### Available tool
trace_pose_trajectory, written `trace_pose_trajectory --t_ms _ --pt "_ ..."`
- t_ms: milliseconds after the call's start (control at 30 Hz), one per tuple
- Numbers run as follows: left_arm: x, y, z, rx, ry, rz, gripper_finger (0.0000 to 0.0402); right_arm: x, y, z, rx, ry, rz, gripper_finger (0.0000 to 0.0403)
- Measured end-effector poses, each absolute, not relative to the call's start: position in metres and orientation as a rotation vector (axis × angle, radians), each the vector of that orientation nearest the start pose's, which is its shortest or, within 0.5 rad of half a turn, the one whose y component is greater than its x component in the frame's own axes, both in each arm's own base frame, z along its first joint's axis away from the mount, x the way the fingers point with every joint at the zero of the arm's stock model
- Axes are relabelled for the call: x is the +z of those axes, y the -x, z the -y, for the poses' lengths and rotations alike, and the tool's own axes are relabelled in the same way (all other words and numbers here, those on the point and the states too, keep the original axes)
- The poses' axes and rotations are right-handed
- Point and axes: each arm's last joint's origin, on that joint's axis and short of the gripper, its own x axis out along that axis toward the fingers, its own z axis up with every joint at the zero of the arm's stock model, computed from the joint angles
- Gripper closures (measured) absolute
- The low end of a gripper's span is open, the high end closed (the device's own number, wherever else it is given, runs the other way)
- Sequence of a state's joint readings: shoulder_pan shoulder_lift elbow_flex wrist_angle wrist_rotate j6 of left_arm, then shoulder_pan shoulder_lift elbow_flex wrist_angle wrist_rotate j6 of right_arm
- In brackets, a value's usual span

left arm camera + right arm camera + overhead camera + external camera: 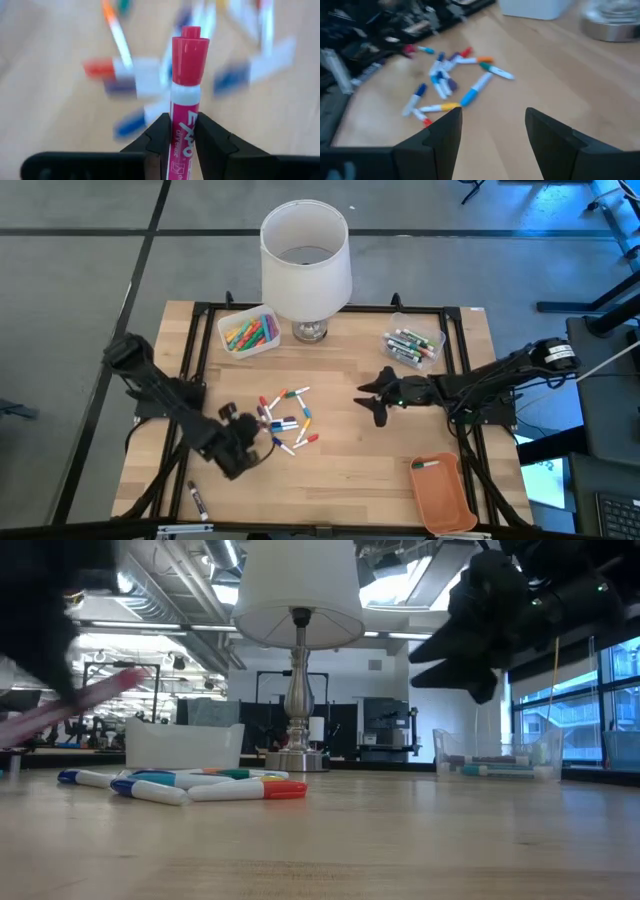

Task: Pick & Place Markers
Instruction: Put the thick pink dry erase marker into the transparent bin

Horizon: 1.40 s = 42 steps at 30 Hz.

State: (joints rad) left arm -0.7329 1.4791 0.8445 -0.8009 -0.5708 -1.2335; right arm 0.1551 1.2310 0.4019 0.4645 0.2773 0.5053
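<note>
The left gripper (181, 132) pinches a red-capped marker (186, 95) between its two fingers, the cap pointing away from the wrist; in the high view this gripper (248, 442) sits just left of the loose markers (288, 420), near the table's left-centre; those markers lie scattered flat on the wooden table (350, 470), white bodies with caps in orange, blue, red, green and yellow, some touching or crossing one another; the low view shows the nearest of them (185, 785) lying side by side in front of the lamp (300, 650); the right gripper (380, 402) hangs above the table to the right of the scatter, its fingers spread apart with nothing between them, as the right wrist view (492, 127) shows; beyond the scatter, a white bin (248, 330) on the far left holds coloured markers, a clear bin (414, 343) on the far right holds more, and an orange tray (443, 492) at the near right carries one marker; a dark marker (197, 499) lies alone at the near left edge.
</note>
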Motion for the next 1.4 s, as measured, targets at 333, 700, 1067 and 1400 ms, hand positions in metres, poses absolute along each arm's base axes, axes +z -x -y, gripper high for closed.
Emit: trace_pose_trajectory --t_ms 333,700,1067,1400 --pt "0.196 -0.25 0.133 0.53 0.385 -0.503 0.0334 0.157 -0.272 -0.039 0.018 -0.502 -0.078 0.0186" --pt "0.195 -0.282 0.126 0.484 0.337 -0.378 0.0334 0.184 -0.332 -0.08 0.224 -0.35 0.088 0.0186" --pt "0.203 -0.284 0.131 0.463 0.296 -0.313 0.0334 0.193 -0.335 -0.095 -0.041 -0.291 0.107 0.0186" --pt "0.204 -0.284 0.131 0.474 0.283 -0.297 0.0334 0.191 -0.33 -0.101 -0.285 -0.224 0.109 0.0186"
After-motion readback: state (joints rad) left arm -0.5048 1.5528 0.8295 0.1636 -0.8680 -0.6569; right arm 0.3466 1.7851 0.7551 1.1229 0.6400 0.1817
